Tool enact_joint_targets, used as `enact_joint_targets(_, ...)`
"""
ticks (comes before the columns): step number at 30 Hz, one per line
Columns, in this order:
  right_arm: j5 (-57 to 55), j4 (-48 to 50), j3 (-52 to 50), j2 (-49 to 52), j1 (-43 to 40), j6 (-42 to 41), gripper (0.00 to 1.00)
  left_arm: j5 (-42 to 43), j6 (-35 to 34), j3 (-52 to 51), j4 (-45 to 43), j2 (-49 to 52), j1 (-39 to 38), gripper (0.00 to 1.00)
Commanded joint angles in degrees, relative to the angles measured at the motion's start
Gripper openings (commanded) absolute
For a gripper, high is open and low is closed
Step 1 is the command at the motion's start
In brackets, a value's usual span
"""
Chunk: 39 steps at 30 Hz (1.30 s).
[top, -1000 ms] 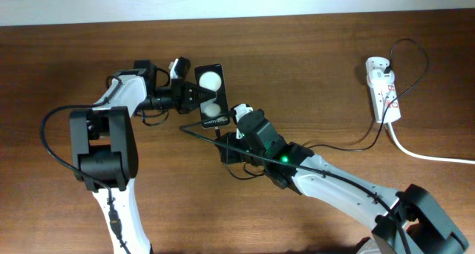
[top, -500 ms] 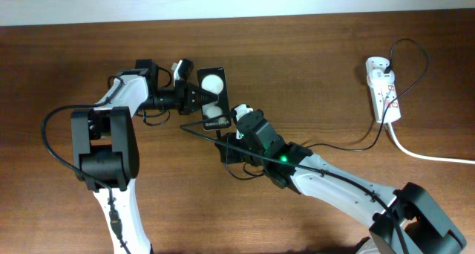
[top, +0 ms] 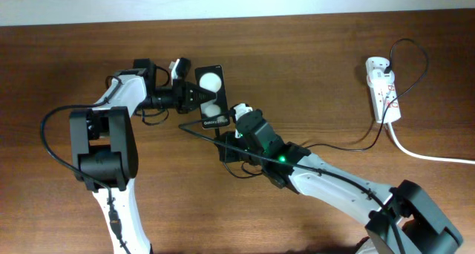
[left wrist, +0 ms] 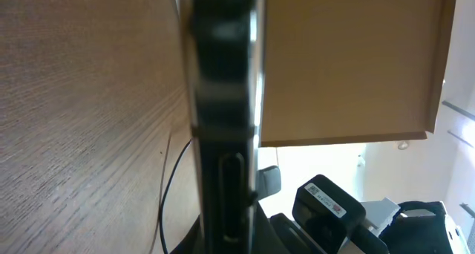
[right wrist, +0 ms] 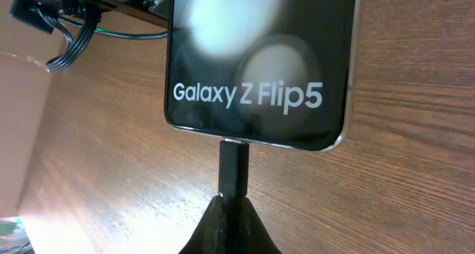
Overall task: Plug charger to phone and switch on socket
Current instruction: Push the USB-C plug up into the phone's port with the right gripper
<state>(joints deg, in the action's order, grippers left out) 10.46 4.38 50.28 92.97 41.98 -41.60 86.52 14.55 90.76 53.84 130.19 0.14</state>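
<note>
The black phone (top: pixel 210 96) is held above the wooden table, lettering end toward the right arm. My left gripper (top: pixel 194 96) is shut on its left edge; the left wrist view shows the phone (left wrist: pixel 223 113) edge-on between the fingers. My right gripper (top: pixel 223 137) is shut on the charger's black plug (right wrist: pixel 234 168), whose tip meets the bottom edge of the phone (right wrist: pixel 256 61). The thin black charger cable (top: pixel 349 145) runs right to the white socket (top: pixel 384 89) at the far right.
The thick white cord (top: pixel 430 156) leaves the socket toward the right edge. A black cable loop (top: pixel 408 50) arcs above the socket. Both arms crowd the table's left centre.
The phone and left gripper shifted slightly right and then back left. The right gripper stays on the plug at the phone's bottom edge.
</note>
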Motion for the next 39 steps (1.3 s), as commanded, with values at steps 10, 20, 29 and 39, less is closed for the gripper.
enact_joint_targets(10, -13.38, 7.43, 2.29, -0.55, -1.55, 0.17, 0.04, -2.34, 1.55, -1.05, 1.27, 0.2, -1.25, 0.0)
enact_joint_targets(20, -14.19, 10.91, 2.29, -0.55, -1.55, 0.17, 0.04, -2.36, 1.55, -1.05, 1.25, 0.2, -1.25, 0.0)
enact_joint_targets(29, -15.72, 13.29, 2.29, -0.55, -1.55, 0.15, 0.04, -2.38, 1.55, -1.05, 1.25, 0.2, -1.25, 0.0)
enact_joint_targets(39, -18.69, 15.69, 2.29, -0.55, -1.55, 0.15, 0.04, -2.56, 1.55, -1.05, 1.22, 0.2, -1.25, 0.0)
